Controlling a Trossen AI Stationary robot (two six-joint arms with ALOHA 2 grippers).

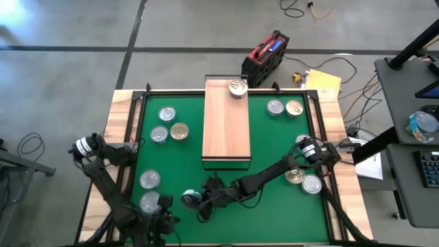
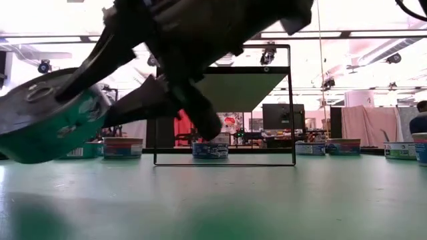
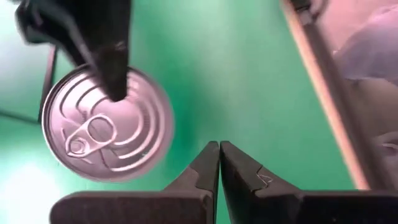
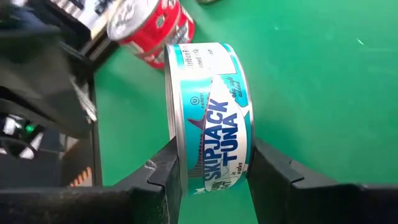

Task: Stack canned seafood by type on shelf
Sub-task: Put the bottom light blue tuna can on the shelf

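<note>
My right gripper (image 1: 197, 199) reaches from the right to the mat's near middle and is shut on a teal-labelled tuna can (image 4: 211, 118); the low view shows this can (image 2: 47, 123) tilted above the mat. My left gripper (image 3: 219, 158) is shut, touches nothing and moves at the near left (image 1: 167, 218), facing the can's silver lid (image 3: 106, 130). The shelf (image 1: 226, 127) stands on its dark frame mid-mat, with one can (image 1: 238, 87) on its far end. Other cans lie flat on the mat to the left (image 1: 167, 114) and right (image 1: 275, 107). My right gripper pinches the tuna can between its two fingers, one on the silver lid (image 3: 115, 93) and one on the bottom face (image 4: 249, 155). The fingers (image 4: 165, 177) straddle the labelled side wall. The can is lifted clear of the mat and tilted on edge.
A red-labelled can (image 4: 149, 28) lies close beyond the held one, beside my left arm. Two more cans (image 1: 150, 180) sit near left, two (image 1: 303, 180) near right under my right arm. The wooden border (image 1: 123, 110) rings the mat. The mat (image 1: 267, 213) is bare on the near right.
</note>
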